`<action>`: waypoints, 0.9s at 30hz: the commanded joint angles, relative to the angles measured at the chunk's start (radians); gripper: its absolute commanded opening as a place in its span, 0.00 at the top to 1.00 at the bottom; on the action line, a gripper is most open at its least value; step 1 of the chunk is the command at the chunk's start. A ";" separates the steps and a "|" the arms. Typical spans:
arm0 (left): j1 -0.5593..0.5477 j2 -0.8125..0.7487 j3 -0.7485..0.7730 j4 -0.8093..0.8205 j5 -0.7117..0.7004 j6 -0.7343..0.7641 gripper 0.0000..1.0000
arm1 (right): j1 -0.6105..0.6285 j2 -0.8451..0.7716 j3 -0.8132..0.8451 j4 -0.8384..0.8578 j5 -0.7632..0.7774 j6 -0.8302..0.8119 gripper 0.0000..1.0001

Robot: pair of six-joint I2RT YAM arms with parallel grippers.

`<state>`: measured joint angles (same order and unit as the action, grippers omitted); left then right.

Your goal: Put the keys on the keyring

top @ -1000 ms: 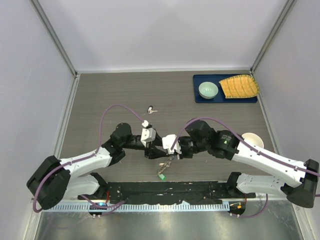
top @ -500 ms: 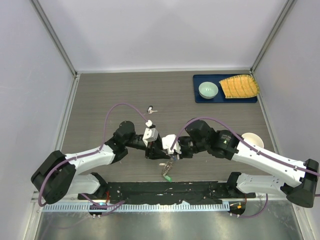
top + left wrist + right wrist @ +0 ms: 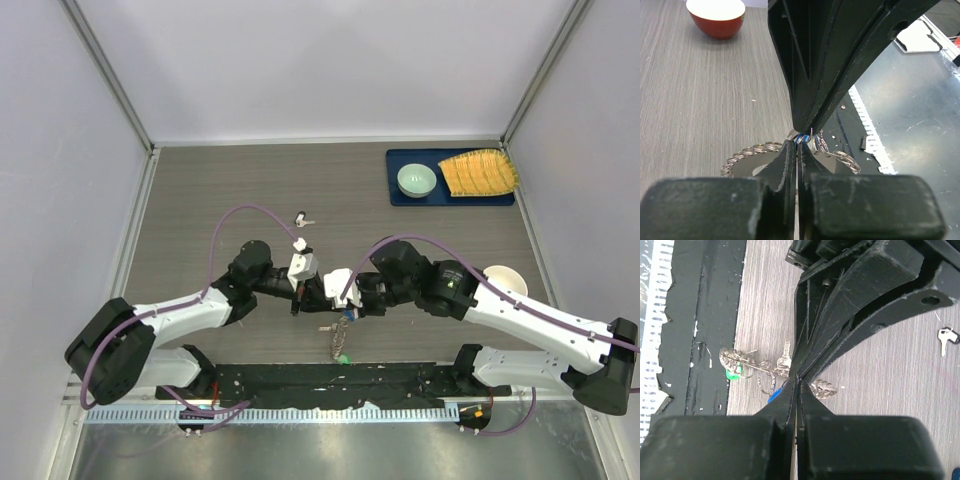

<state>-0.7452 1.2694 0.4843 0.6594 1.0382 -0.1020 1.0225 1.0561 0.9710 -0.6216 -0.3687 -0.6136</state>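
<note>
Grey wood table (image 3: 200, 190), near middle: we find the left gripper (image 3: 798, 150) and right gripper (image 3: 796, 385) tip to tip, both jaws pinched together on the keyring (image 3: 747, 361), its green key (image 3: 731, 374) dangling. Opposing pulls could twist it loose. Another key (image 3: 945, 336) lies farther off.

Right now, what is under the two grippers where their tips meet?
The bristly keyring, with a green key head and a blue one among its rings. The fingertips cover the pinched spot itself.
</note>
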 commanded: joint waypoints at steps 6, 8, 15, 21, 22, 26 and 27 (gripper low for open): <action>0.004 -0.126 -0.042 0.012 -0.208 0.009 1.00 | -0.001 -0.064 0.015 0.043 0.105 0.031 0.99; 0.004 -0.165 -0.072 0.040 -0.286 -0.028 1.00 | -0.001 -0.071 -0.001 0.043 0.117 0.037 0.99; 0.010 -0.246 -0.127 0.256 -0.440 -0.172 1.00 | -0.001 -0.087 -0.063 0.109 0.109 0.084 0.99; 0.010 -0.220 -0.168 0.512 -0.455 -0.297 1.00 | -0.001 -0.104 -0.158 0.305 0.119 0.124 0.99; 0.012 -0.217 -0.171 0.538 -0.467 -0.324 1.00 | -0.001 -0.107 -0.181 0.350 0.125 0.129 0.99; 0.012 -0.203 -0.188 0.623 -0.487 -0.343 1.00 | -0.001 -0.116 -0.235 0.451 0.139 0.163 0.99; 0.012 -0.208 -0.205 0.638 -0.500 -0.344 1.00 | -0.001 -0.119 -0.239 0.462 0.139 0.170 0.99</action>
<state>-0.7387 1.0744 0.2756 1.0054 0.6205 -0.3958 1.0161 0.9470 0.7723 -0.2798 -0.2150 -0.5018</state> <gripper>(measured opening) 0.010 0.029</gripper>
